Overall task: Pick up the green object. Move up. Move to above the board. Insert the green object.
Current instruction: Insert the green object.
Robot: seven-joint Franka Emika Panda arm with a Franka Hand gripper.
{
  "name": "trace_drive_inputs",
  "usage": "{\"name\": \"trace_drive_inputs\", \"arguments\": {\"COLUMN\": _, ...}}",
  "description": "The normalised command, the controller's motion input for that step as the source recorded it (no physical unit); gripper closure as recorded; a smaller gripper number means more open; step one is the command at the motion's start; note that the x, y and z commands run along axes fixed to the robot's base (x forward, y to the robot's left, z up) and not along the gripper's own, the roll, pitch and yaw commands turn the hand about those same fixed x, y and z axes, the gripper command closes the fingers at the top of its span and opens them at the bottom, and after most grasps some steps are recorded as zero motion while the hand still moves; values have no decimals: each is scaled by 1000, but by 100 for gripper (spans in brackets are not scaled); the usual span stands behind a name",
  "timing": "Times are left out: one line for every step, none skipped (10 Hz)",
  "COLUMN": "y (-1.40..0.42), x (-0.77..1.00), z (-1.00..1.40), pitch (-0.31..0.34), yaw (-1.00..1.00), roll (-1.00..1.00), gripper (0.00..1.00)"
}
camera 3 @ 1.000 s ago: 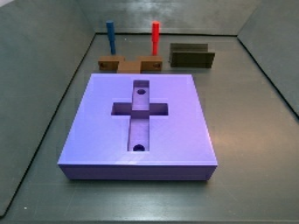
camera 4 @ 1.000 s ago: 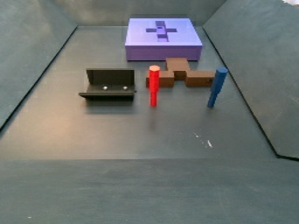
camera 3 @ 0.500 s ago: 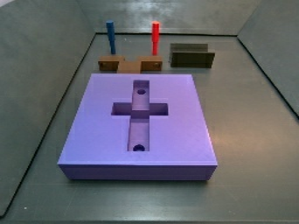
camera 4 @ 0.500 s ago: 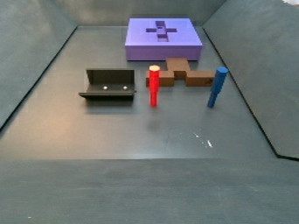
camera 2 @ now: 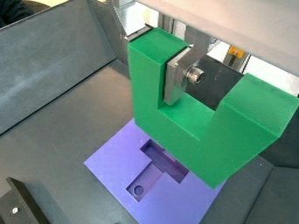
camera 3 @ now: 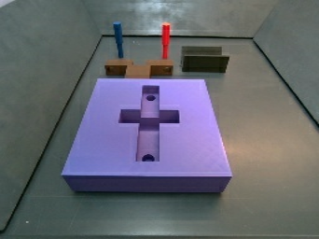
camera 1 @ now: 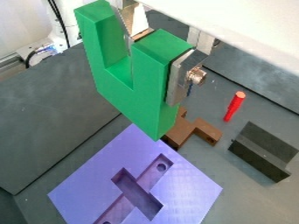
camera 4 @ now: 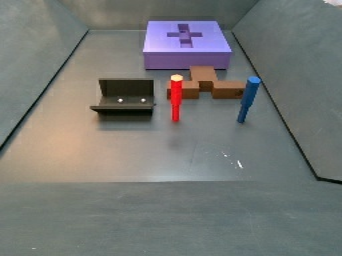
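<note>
Your gripper [camera 1: 158, 66], out of both side views, clamps its silver fingers [camera 2: 177, 77] on one prong of the green U-shaped block [camera 1: 131, 70], base down, high over the lavender board [camera 1: 140, 184] so it can drop toward the cross-shaped recess [camera 2: 163, 164].

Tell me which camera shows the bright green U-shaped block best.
A wrist view: the bright green U-shaped block shows both prongs, clamped by the gripper above the lavender board. Both wrist views show it; neither side view does.
</note>
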Motion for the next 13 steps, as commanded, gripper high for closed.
{"name": "trace_drive_inputs", "arguments": {"y": -154, "x": 0, "z": -129, "pitch": -40, "yaw": 26, "roll": 11, "gripper": 100}}
{"name": "trace_drive_inputs", "arguments": {"y": -366, "x": 214, "z": -229, "pitch": -49, "yaw": 69, "roll": 101, "gripper": 100}}
{"name": "trace_drive_inputs", "arguments": {"y": -440, "x": 91, "z": -446, "pitch": -143, "yaw": 0, "roll": 136, "gripper": 100}}
{"name": "trace_drive_inputs", "arguments": {"y": -397, "x": 206, "z": -617, "pitch": -140, "yaw": -14, "roll": 119, "gripper": 100}}
{"name": "trace_drive_inputs", "arguments": {"y": -451, "x": 186, "z": -686, "pitch": -149, "yaw": 0, "roll": 183, "gripper": 100}}
{"name": "trace_drive_inputs", "arguments": {"y": -323, "x": 474, "z": -580, "pitch": -43, "yaw": 0, "roll": 80, "gripper": 100}}
{"name": "trace_drive_inputs", "arguments": {"y": -89, "x": 306, "z": -934, "pitch": -39, "yaw": -63, "roll": 40, "gripper": 100}}
{"name": "trace_drive_inputs", "arguments": {"y": 46, "x": 457, "z": -946, "pitch": 0, "yaw": -149, "roll": -29, "gripper": 100}}
{"name": "trace_drive_inputs", "arguments": {"y": 63, "x": 257, "z": -857, "pitch": -69, "yaw": -140, "roll": -116, "gripper": 100}}
{"name": "trace_drive_inputs", "arguments": {"y": 80, "x": 177, "z": -797, "pitch": -116, "yaw": -14, "roll": -143, "gripper": 100}}
{"name": "trace_drive_inputs", "arguments": {"y": 0, "x": -34, "z": -651, "pitch": -299, "yaw": 126, "roll": 0, "gripper": 100}}
{"name": "trace_drive_inputs", "arguments": {"y": 0, "x": 0, "z": -486, "pitch": -254, "yaw": 203, "roll": 104, "gripper": 100}}
{"name": "trace_drive_inputs", "arguments": {"y": 0, "x": 0, "z": -500, "pitch": -179, "yaw": 200, "roll": 54, "gripper": 100}}
